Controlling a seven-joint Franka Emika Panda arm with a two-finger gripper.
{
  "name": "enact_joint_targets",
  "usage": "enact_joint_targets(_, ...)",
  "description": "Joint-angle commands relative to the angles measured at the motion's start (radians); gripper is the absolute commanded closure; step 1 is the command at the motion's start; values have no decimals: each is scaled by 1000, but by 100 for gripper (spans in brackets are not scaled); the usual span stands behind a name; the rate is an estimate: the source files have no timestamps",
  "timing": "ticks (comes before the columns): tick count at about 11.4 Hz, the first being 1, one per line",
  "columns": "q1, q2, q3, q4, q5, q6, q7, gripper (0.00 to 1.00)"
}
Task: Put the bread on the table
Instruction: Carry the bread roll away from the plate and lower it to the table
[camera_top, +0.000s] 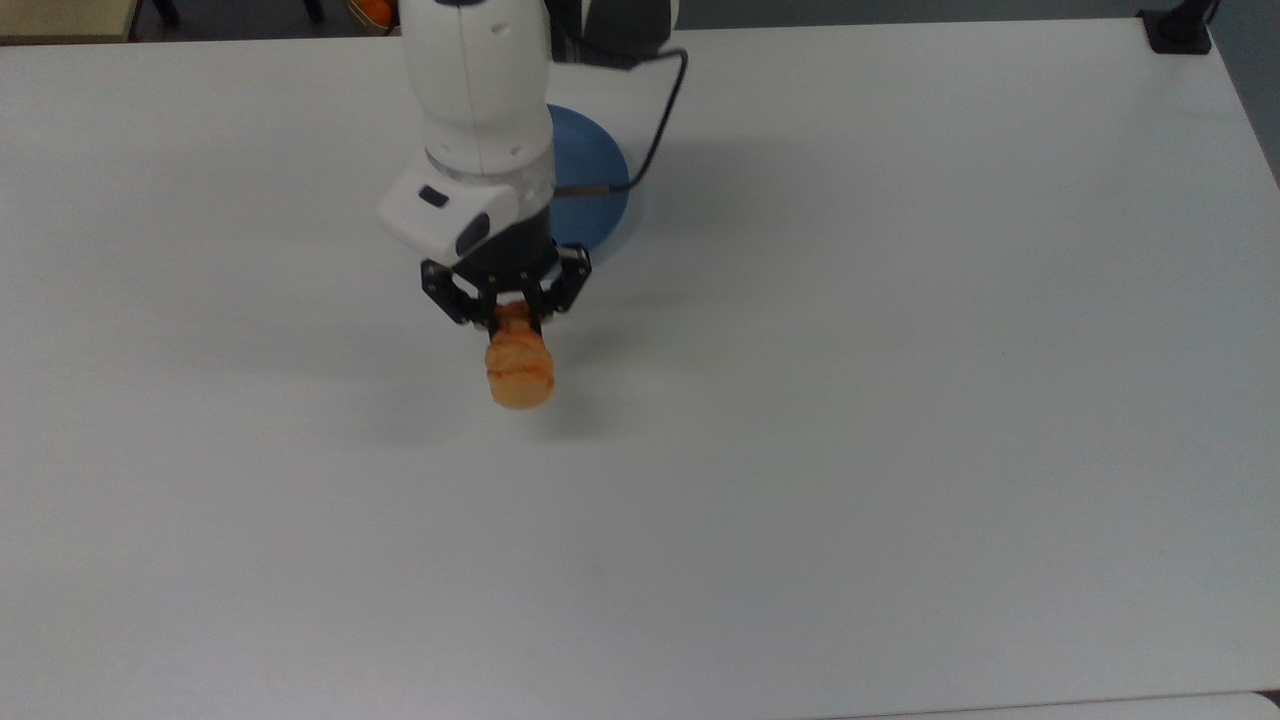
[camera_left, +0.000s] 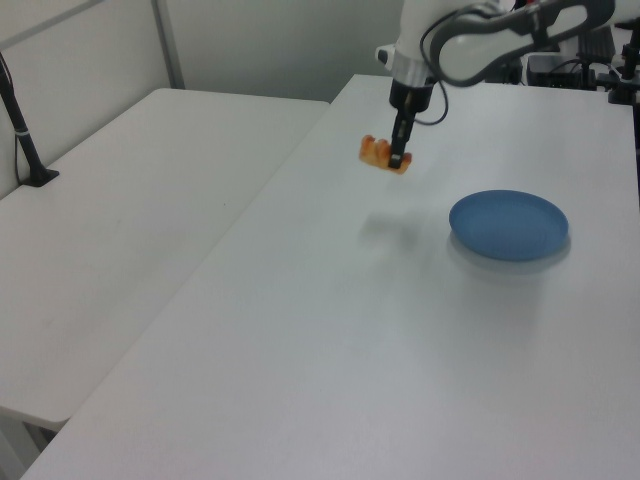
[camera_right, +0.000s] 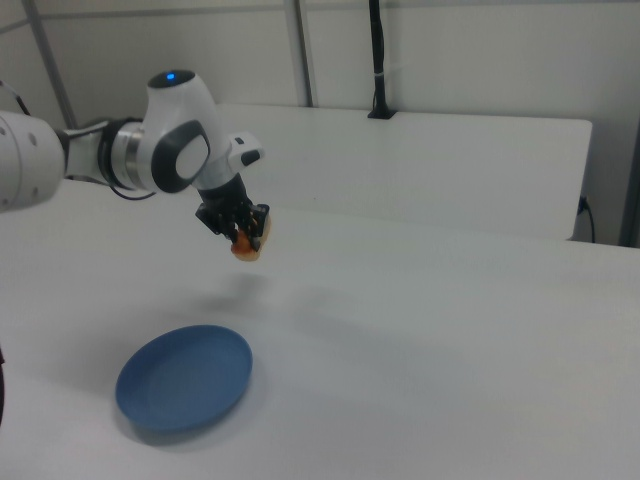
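- Golden-orange bread (camera_top: 519, 371), pinched in the closed gripper (camera_top: 507, 314), hung at the blue plate's (camera_top: 596, 180) seven o'clock, top view.
- Left view: bread (camera_left: 384, 155) aloft above the table (camera_left: 300, 330), mid-carry.
- Right view: gripper (camera_right: 243, 231) clear of the plate (camera_right: 185, 378); lowering and release judged next.

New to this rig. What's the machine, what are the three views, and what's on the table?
It is a single white robot arm; the black two-fingered tool at its end does the grasping. Three fixed cameras watch it: the top view looks down on the table, while the left view and right view look across it from opposite sides. The surface is a plain white table. On it lies a round blue plate, with nothing on it. The tool is shut on a small orange bread roll and holds it in the air, clear of the plate; its faint shadow falls on bare table in the left view.
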Motion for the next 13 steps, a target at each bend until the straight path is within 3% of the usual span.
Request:
enact_joint_targets(1, 29, 118, -7, 34, 9, 193, 79, 65)
enact_joint_targets(8, 31, 256, -7, 89, 7, 301, 124, 60)
enact_joint_targets(9, 31, 259, -7, 89, 0, 301, 122, 51)
enact_joint_targets(10, 31, 259, -8, 89, -4, 301, 121, 33)
enact_joint_targets(11, 31, 259, -8, 89, -4, 301, 121, 8)
enact_joint_targets(12, 29, 258, -8, 89, -4, 301, 125, 0)
enact_joint_targets(13, 29, 255, -8, 89, -4, 301, 125, 0)
